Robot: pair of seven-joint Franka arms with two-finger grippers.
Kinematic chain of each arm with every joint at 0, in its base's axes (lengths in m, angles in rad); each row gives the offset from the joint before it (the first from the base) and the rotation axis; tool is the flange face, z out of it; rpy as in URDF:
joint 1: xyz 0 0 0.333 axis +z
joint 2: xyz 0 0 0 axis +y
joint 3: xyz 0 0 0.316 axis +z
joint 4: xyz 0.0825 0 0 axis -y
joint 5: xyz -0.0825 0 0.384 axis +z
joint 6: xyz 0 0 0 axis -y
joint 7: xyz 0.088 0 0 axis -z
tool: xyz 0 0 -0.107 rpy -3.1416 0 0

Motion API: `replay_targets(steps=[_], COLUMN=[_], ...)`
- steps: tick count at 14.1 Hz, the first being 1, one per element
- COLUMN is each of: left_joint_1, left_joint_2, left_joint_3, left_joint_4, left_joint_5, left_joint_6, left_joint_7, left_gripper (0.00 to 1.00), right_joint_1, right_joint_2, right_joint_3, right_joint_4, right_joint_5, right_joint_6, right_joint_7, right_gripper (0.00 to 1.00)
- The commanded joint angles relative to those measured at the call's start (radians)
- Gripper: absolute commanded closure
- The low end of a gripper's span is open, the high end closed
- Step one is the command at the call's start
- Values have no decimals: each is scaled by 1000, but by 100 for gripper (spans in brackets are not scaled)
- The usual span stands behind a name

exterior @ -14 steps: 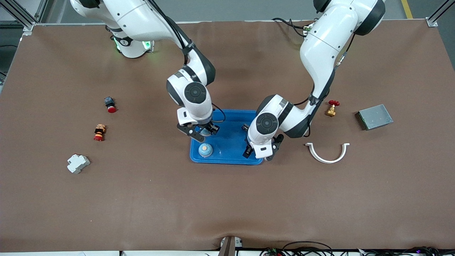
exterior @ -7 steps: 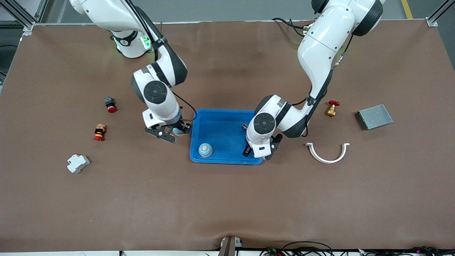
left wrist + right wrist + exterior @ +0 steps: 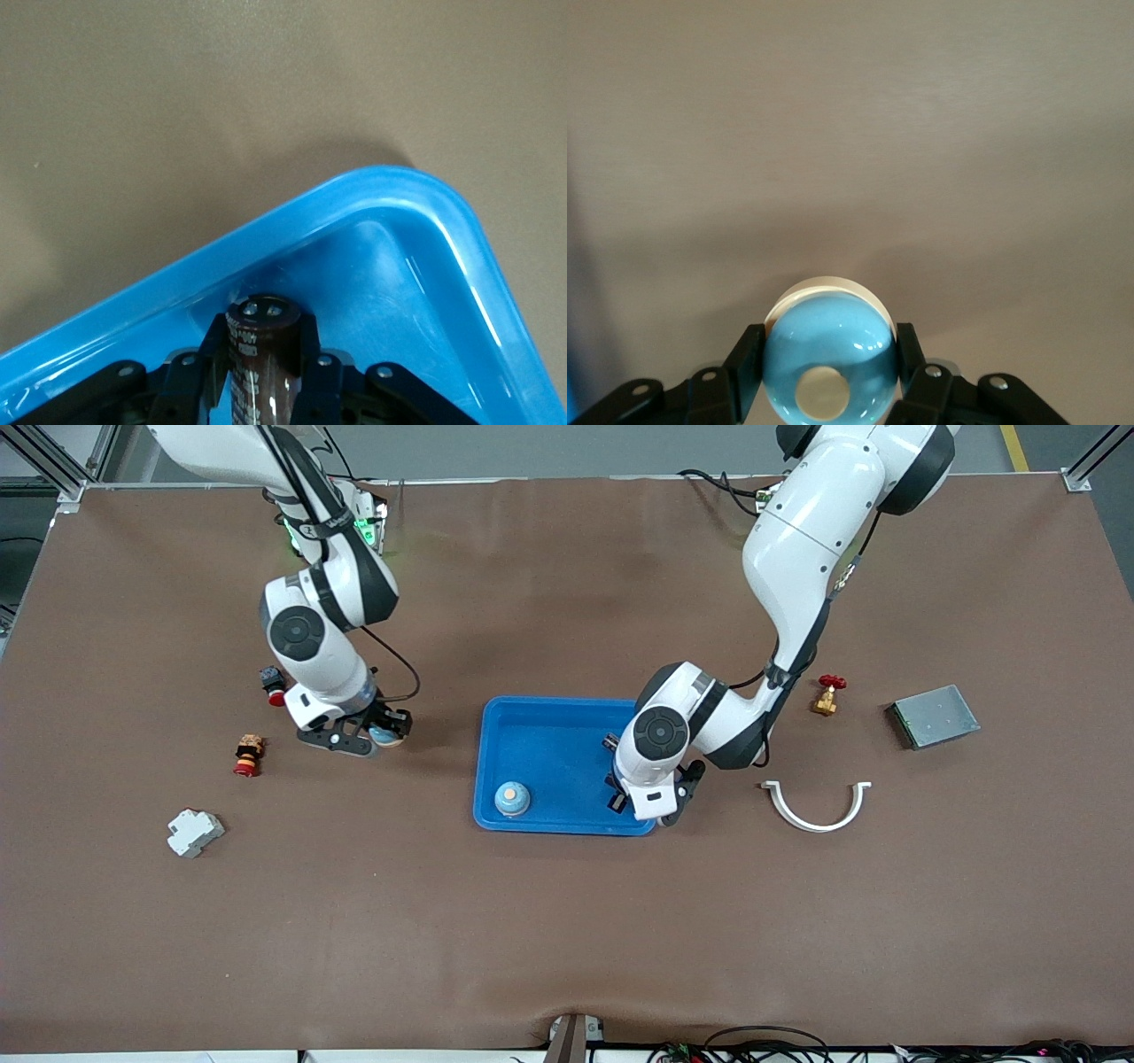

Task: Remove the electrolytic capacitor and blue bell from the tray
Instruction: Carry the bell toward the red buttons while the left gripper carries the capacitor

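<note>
Counts: two bells, one capacitor, one tray, two push-buttons, one each of breaker, valve, metal box, bracket.

The blue rectangular plastic tray (image 3: 549,703) sits mid-table. Clock read in the front view, 12 toward the robot bases.

First light-blue dome-shaped bell (image 3: 512,798), tan button on top, stands inside the tray at its 7 o'clock corner.

Second light-blue bell (image 3: 827,367), glossy dome on a cream base, is pinched between the fingers of the right gripper (image 3: 372,732), over bare brown mat at 9 o'clock from the tray.

The dark brown cylindrical capacitor (image 3: 260,350) has two metal terminals on its end and pale print down its side. The left gripper (image 3: 263,359) is clamped on it, low inside the tray at the 4 o'clock corner.

Around 9 o'clock of the tray, well apart: red-capped black push-button (image 3: 275,685), red-and-tan push-button (image 3: 248,755), white plastic breaker (image 3: 194,833).

Around 3 o'clock: brass valve with red handle (image 3: 827,694), grey metal box (image 3: 935,716), white curved plastic bracket (image 3: 815,808).
</note>
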Motion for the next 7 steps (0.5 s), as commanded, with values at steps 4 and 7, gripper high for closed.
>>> replay_targets(steps=[4, 7], left_joint_1=[2, 19], left_joint_2=[-35, -78], left_joint_3=[11, 9], left_joint_4=[13, 15], left_joint_5=[30, 33], left_joint_6=[-6, -55], left_joint_7=[-16, 12], left_gripper=[100, 100], right_joint_1=[-168, -237], right_joint_2=[-38, -32], right_joint_3=[19, 19], right_joint_4=[-160, -183], right_joint_5=[-6, -6], right_joint_6=[142, 189], right_joint_7=[-219, -332], right_gripper=[100, 100])
